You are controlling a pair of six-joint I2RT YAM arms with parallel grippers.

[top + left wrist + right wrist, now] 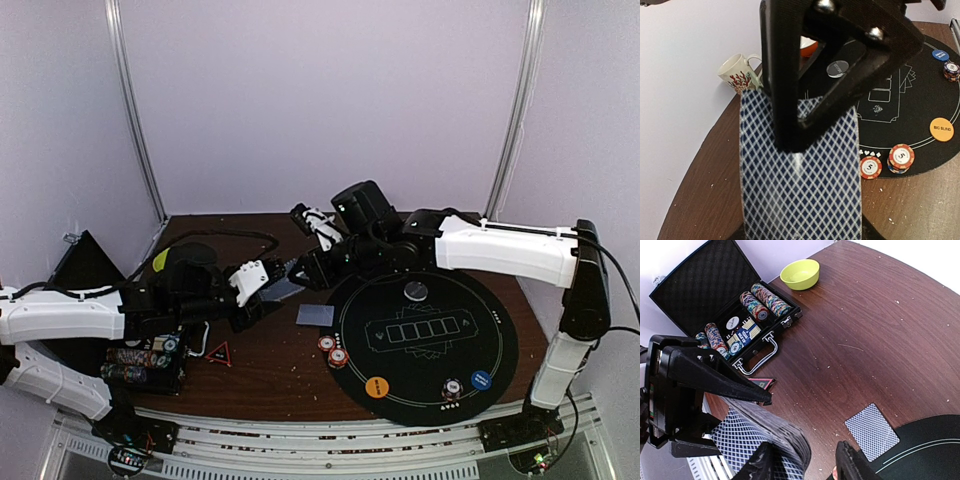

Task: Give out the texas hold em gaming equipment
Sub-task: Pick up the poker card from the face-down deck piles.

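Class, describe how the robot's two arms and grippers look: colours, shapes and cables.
The left arm and right arm have white shells with black joints. The left gripper and right gripper have black fingers, the left's triangular. Black cables trail from both arms.

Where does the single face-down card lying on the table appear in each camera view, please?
Top external: single card at centre, just left of the black mat.
Left wrist: not in view; the held deck fills the foreground.
Right wrist: lower right, at the mat's edge.
Shared landmark: the black mat.
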